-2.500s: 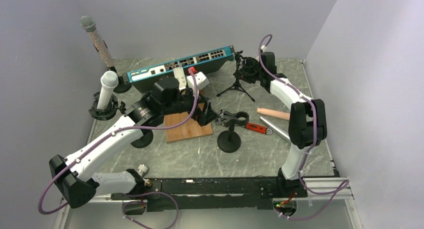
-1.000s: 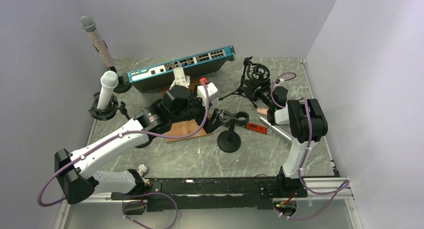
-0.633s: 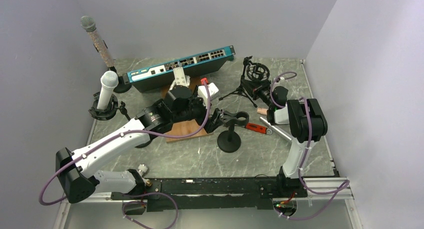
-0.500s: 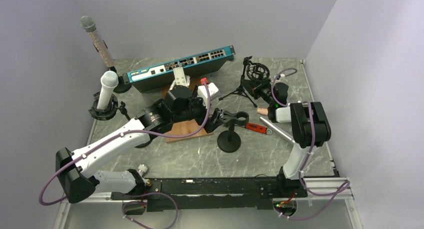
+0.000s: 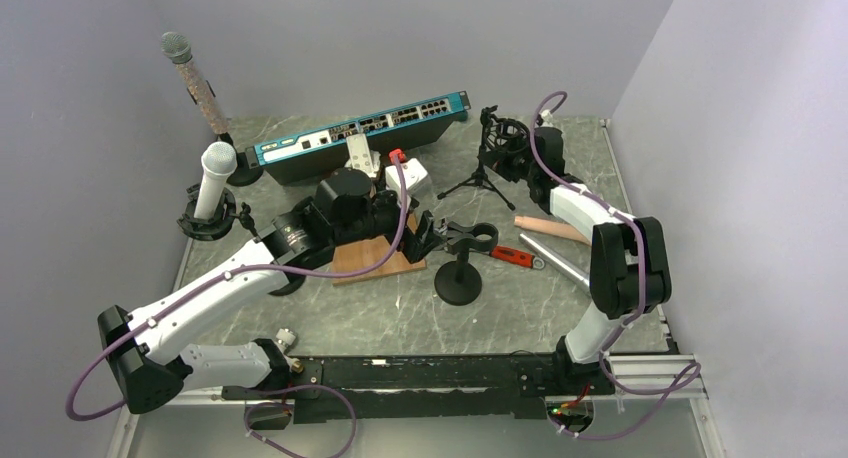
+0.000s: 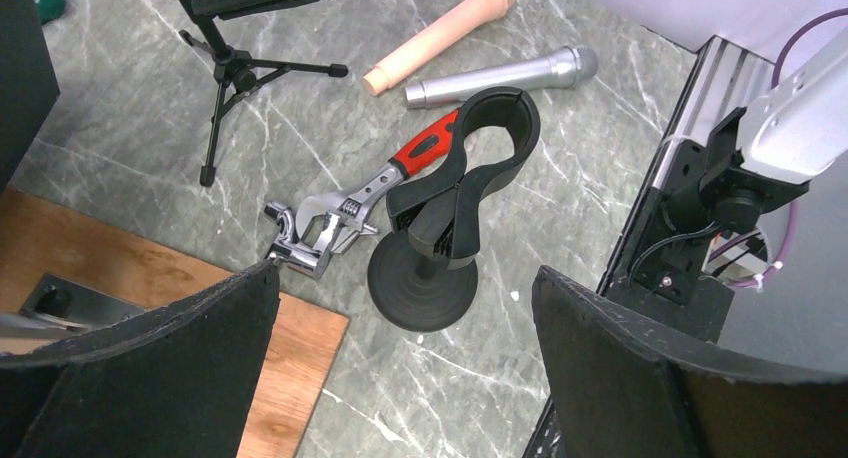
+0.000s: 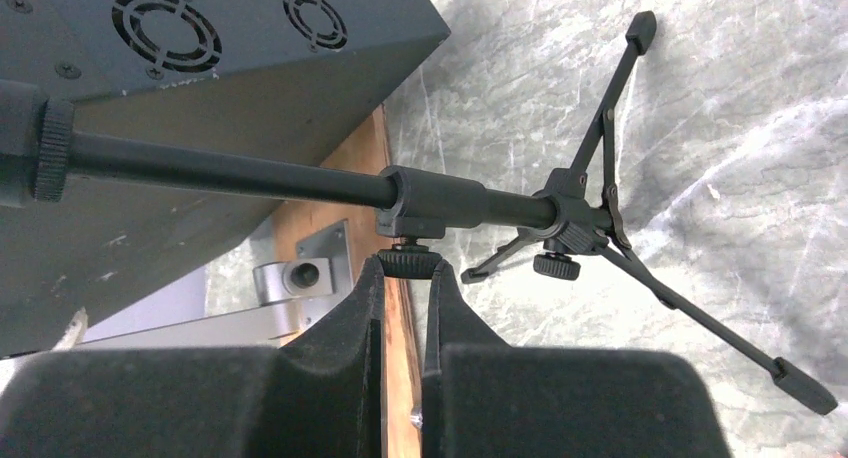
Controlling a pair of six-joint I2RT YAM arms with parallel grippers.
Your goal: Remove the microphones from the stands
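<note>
2 microphones sit in holders at the left of the table (image 5: 400, 313). A white microphone (image 5: 214, 181) stands upright in a black ring mount (image 5: 206, 222). Behind it, a glitter-handled microphone (image 5: 190, 76) leans on a round-based stand (image 5: 242, 174) in the far corner. Both are well apart from either arm. The left gripper (image 6: 405, 278) hangs above a clip stand (image 6: 462, 173) with its pads spread wide. A red-handled wrench (image 6: 365, 196) lies just beside that stand's base, its jaw end near the corner of a wooden board (image 6: 150, 298). A silver microphone (image 6: 500, 73) and a beige microphone (image 6: 440, 33) lie loose on the marble, near each other. The right gripper (image 7: 405, 273) is at the tripod stand (image 7: 450, 206), beside the network switch (image 7: 200, 78). Its fingers are almost pressed together, with only a thin slit between them. The tips are right up at the small knob under the tripod's shaft, but I cannot tell whether they pinch it.
</note>
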